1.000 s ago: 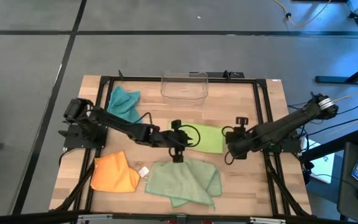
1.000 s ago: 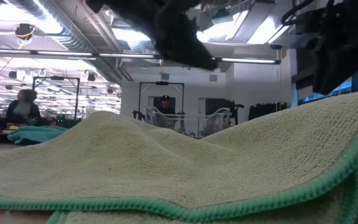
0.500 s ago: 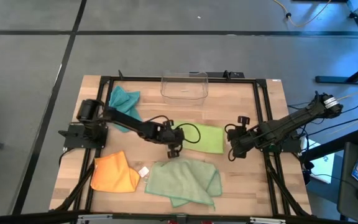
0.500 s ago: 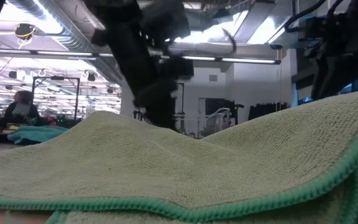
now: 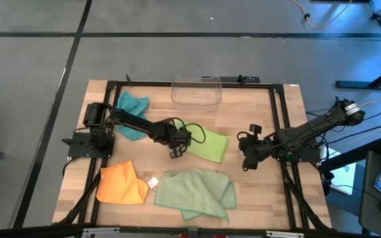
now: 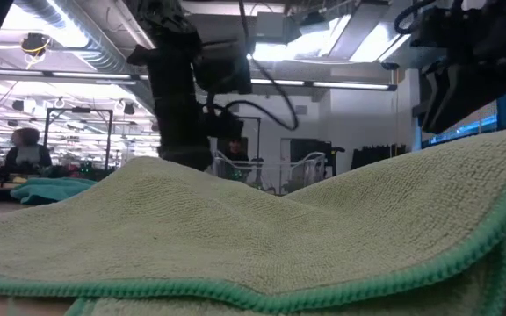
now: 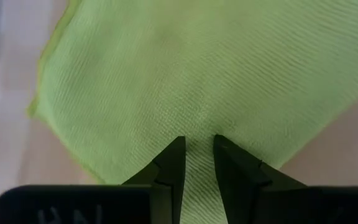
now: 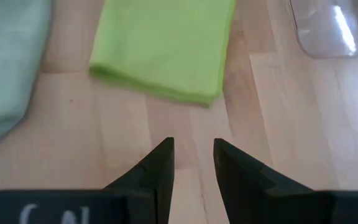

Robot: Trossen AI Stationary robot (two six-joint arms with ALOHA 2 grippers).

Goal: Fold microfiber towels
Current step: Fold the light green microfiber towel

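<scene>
Left pincer (image 7: 196, 163) rests part-open on the lime green towel (image 5: 207, 145) mid-desk, likely to drag it flat for folding, while right pincer (image 8: 192, 163) hovers empty and slightly parted just right (sage towel (image 5: 194, 192) lies nearer, untouched).
</scene>
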